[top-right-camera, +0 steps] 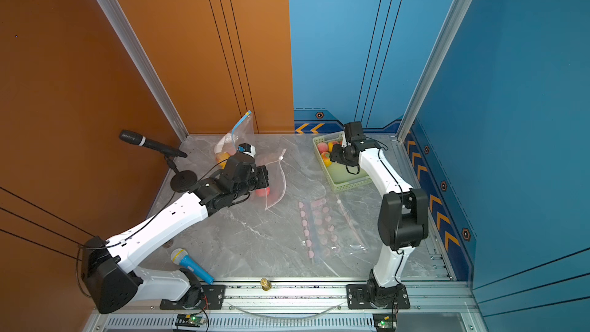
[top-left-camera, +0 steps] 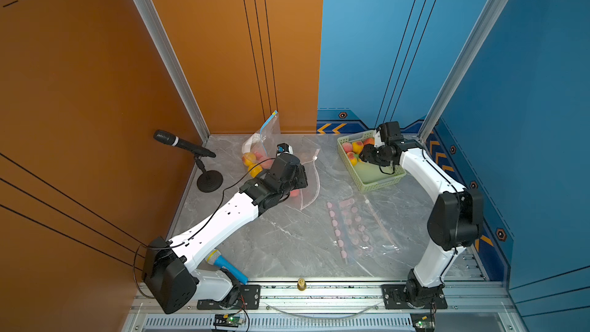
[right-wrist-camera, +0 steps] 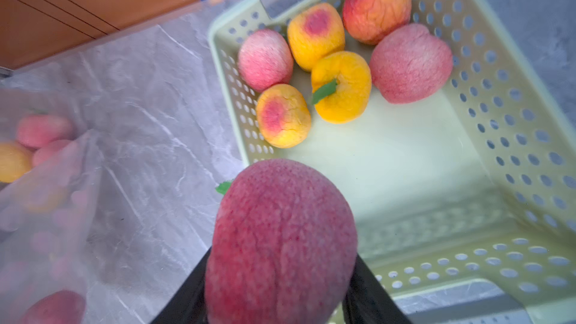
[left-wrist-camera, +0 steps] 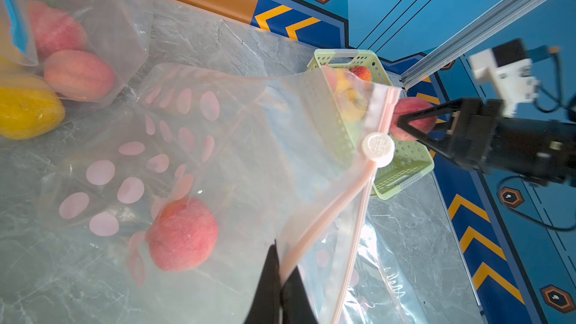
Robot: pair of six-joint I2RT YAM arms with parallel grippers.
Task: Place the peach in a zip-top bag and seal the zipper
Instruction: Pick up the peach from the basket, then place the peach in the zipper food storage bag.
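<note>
My right gripper (right-wrist-camera: 280,263) is shut on a red-pink peach (right-wrist-camera: 280,244), held over the near-left corner of the green basket (right-wrist-camera: 467,88). The left wrist view shows that gripper (left-wrist-camera: 402,123) with the peach (left-wrist-camera: 411,109) just beyond the bag's mouth. My left gripper (left-wrist-camera: 280,272) is shut on the pink zipper rim of a clear zip-top bag (left-wrist-camera: 249,151) with pink dots, holding its mouth up. The bag's white slider (left-wrist-camera: 378,150) sits partway along the zipper. One peach (left-wrist-camera: 182,235) lies inside the bag. In both top views the bag (top-left-camera: 311,183) (top-right-camera: 277,183) is beside the left wrist.
The basket (top-left-camera: 376,183) at the back right holds several more peaches. A blue-zippered bag (top-left-camera: 261,145) of peaches leans against the back wall. Another dotted bag (top-left-camera: 351,228) lies flat mid-table. A black microphone on a stand (top-left-camera: 185,145) and a blue microphone (top-left-camera: 226,265) are at the left.
</note>
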